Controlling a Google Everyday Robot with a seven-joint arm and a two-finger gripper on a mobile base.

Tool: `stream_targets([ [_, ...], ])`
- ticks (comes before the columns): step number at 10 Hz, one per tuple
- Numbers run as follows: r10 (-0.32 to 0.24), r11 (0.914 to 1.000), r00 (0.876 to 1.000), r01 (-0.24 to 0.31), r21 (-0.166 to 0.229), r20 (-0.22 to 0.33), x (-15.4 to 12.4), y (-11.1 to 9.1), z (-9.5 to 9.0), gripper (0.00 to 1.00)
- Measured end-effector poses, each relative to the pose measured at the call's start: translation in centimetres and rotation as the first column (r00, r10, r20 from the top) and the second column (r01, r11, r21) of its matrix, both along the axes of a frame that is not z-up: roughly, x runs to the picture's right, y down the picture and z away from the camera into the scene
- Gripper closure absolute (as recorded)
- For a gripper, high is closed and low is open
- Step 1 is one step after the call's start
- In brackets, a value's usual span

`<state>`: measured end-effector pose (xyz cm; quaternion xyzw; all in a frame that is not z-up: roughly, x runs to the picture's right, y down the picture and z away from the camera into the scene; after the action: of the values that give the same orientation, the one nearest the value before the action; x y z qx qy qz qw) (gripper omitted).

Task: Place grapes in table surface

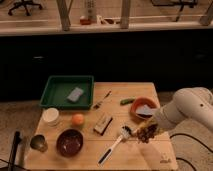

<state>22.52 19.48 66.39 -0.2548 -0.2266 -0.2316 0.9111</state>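
Gripper [150,128] over right side of table [75,159], grapes [147,134] at its tip, near brush [115,145]. Can't tell if clamped or resting on wood. Guessing release still left.

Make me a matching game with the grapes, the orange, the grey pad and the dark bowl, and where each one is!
Things:
1. grapes
2. orange
3. grey pad
4. dark bowl

Places:
A. inside the green tray
B. on the table, between the white cup and the small block
C. at the pincer, over the table's right side
D. near the table's front edge, beside the metal cup

Pairs: 1-C, 2-B, 3-A, 4-D.
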Motion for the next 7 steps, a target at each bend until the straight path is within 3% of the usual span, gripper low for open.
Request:
stream_targets([
  [7,-0.025,0.9971,0.999,0.027,-0.072,0.023,-2.1,3.8,2.4,1.00],
])
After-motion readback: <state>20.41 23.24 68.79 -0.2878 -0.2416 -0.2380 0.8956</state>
